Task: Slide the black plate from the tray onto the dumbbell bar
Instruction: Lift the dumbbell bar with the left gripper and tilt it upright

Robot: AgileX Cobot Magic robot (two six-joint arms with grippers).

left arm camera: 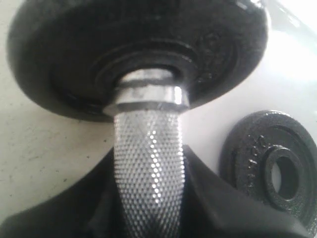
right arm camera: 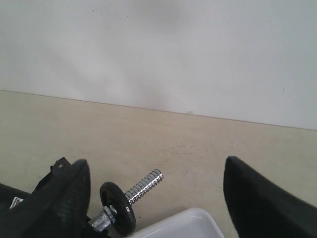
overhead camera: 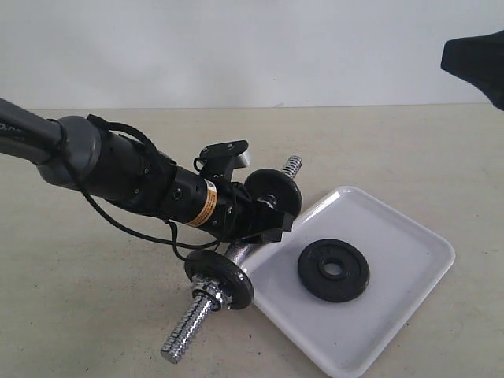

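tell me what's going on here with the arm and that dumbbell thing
The left gripper has its jaws around the knurled middle of the dumbbell bar and looks clamped on it, right beside the tray. The black plate lies flat in the tray, untouched and not yet on the bar. The right gripper hangs open off to the side, holding nothing.

arm label (overhead camera: 209,203) unreadable, black plate (left arm camera: 247,153) embossing blurred
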